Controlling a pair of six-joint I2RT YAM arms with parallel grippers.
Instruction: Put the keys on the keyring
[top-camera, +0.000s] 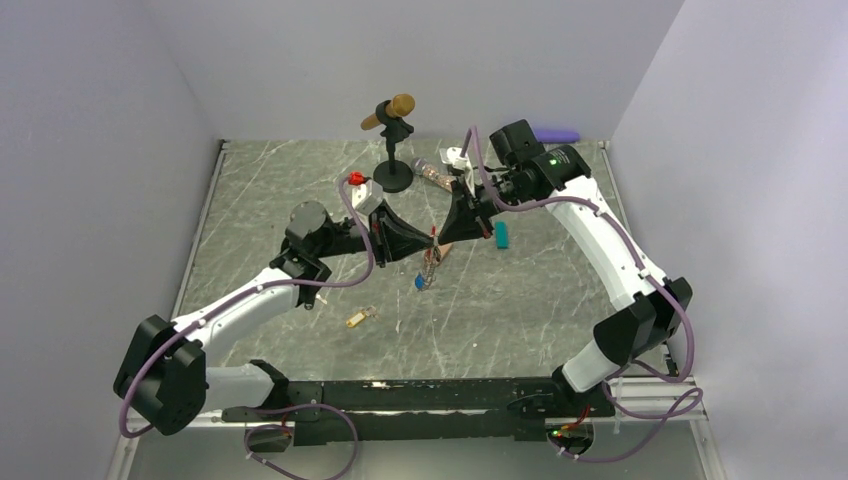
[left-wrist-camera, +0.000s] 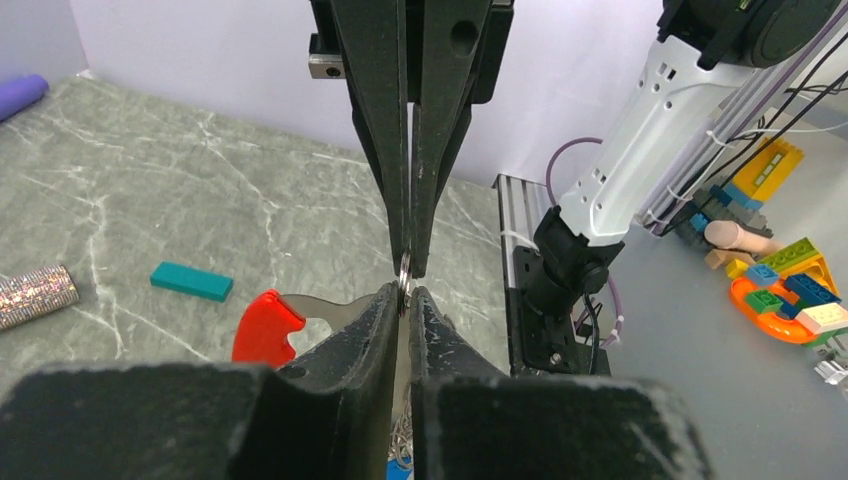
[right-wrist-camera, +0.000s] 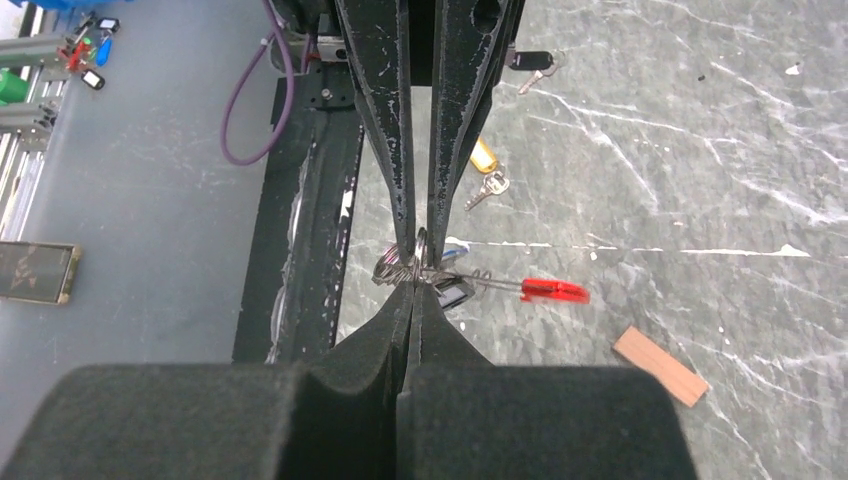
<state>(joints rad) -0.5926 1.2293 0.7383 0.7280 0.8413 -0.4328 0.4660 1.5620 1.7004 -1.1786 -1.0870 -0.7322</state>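
So that a key can be threaded on, it seems, the keyring (top-camera: 430, 262) hangs above the middle of the table (top-camera: 560, 300), the right jaws clamped on its ring. Whether the almost-closed left jaws grip it too, I cannot tell. A yellow-tagged key (top-camera: 356, 318) lies near-left.

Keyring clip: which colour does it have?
Red, on the keyring; the left wrist view shows it best.

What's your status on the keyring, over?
Right gripper shut on keyring. Left gripper tips a sliver apart at its ring, grip unclear. Blue key dangles beneath; yellow key loose on table. Nothing in the way.
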